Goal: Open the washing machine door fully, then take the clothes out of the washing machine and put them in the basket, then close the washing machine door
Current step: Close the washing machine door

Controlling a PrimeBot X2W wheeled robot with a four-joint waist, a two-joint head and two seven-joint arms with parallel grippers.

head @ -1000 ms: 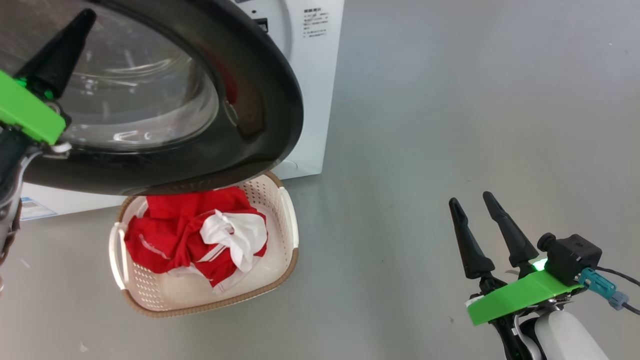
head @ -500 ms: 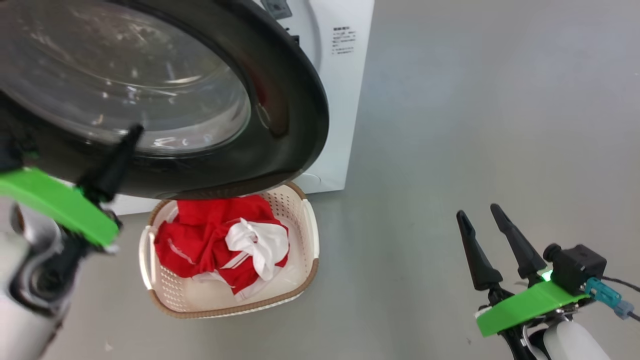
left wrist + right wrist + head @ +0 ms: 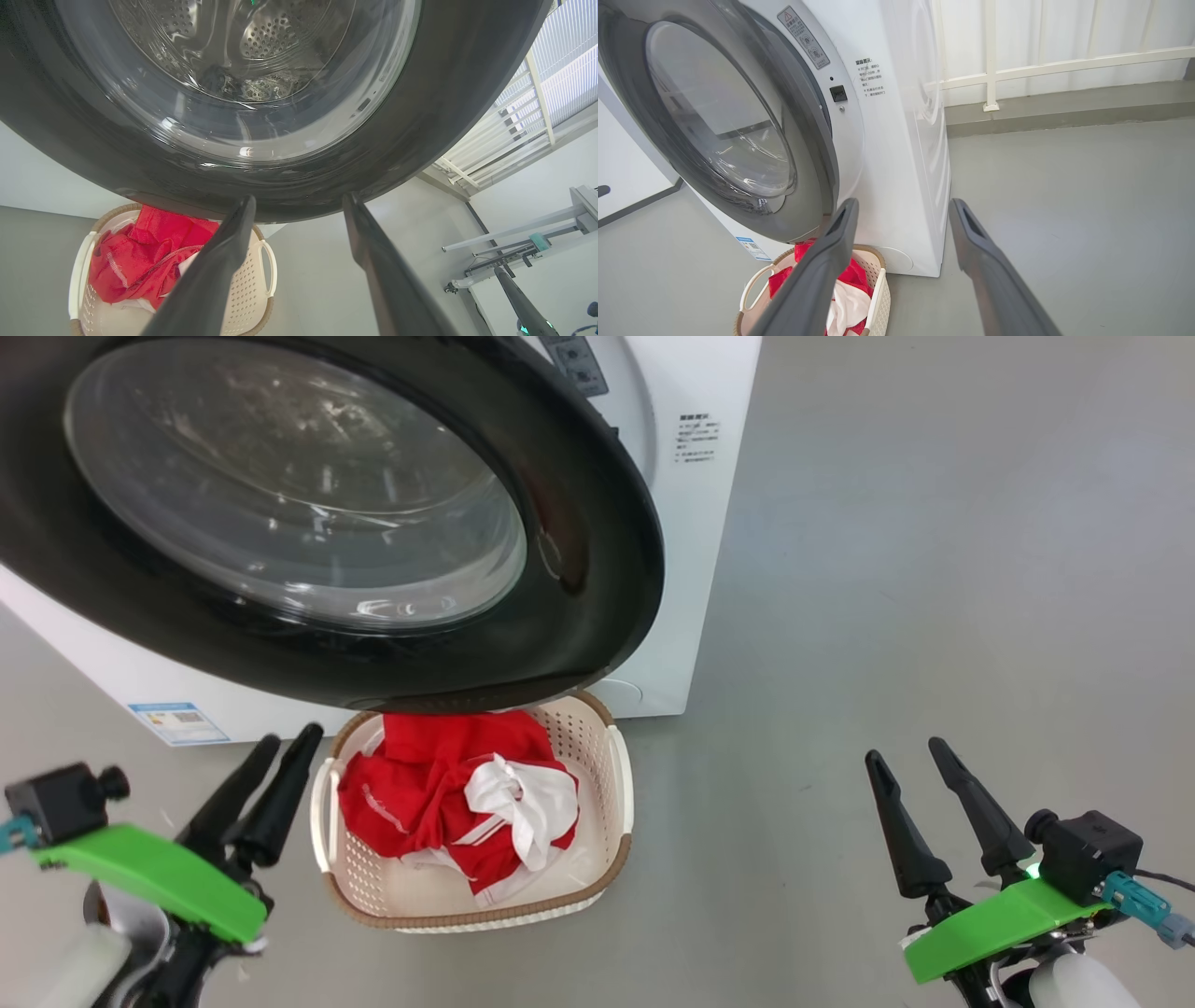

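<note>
The glossy black washing machine door (image 3: 597, 569) stands ajar, its right edge off the white washing machine (image 3: 691, 523). The steel drum shows through its glass window (image 3: 261, 70). Under the door's lower edge the cream basket (image 3: 616, 784) sits on the floor with the red and white clothes (image 3: 420, 793) piled in it. My left gripper (image 3: 291, 737) hangs open and empty at the lower left, beside the basket's left handle; in its wrist view (image 3: 300, 198) the fingers point up at the door's rim. My right gripper (image 3: 905, 750) is open and empty, well right of the basket.
A blue label sticker (image 3: 177, 721) is on the machine's lower front. Bare grey floor (image 3: 934, 569) stretches to the right of the machine. A white railing (image 3: 990, 70) runs along the wall behind. A metal frame (image 3: 514, 238) stands off to the side.
My left gripper has come down off the door's glass to the lower left beside the basket. The head camera has shifted, sliding the scene rightward. The right gripper has barely moved.
</note>
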